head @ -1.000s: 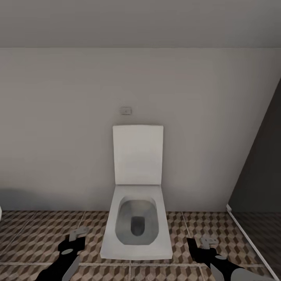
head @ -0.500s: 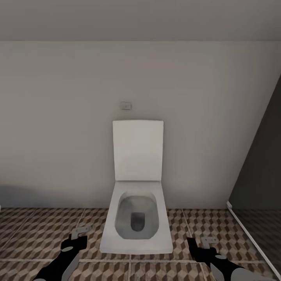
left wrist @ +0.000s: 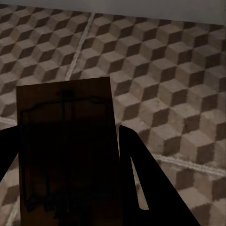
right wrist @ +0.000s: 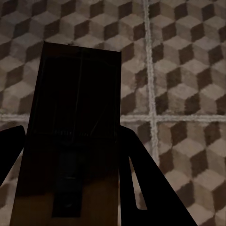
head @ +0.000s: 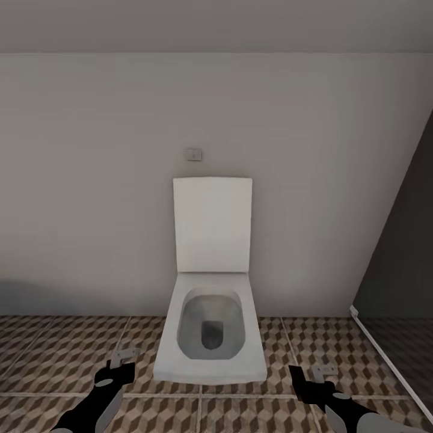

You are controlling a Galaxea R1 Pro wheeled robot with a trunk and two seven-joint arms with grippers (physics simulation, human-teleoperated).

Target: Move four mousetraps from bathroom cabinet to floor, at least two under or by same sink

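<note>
Each arm carries 1 mousetrap. In the left wrist view a flat brown trap sits between the dark fingers of the left gripper, closed on its sides, with the wire mechanism faintly visible on top. In the right wrist view a second trap is clamped the same way by the right gripper. Both boards are held flat and face-up over the cube-patterned floor, which would let them be laid down without flipping. In the head view both grippers hang low and apart, the left gripper and the right gripper either side of a white toilet with its lid raised against the pale wall; a dark glass panel stands to the right. No sink or cabinet appears here, so I judge the robot is in transit with 2 traps and needs to turn toward a sink before lowering them; setting them down here would not meet the sink condition.
</note>
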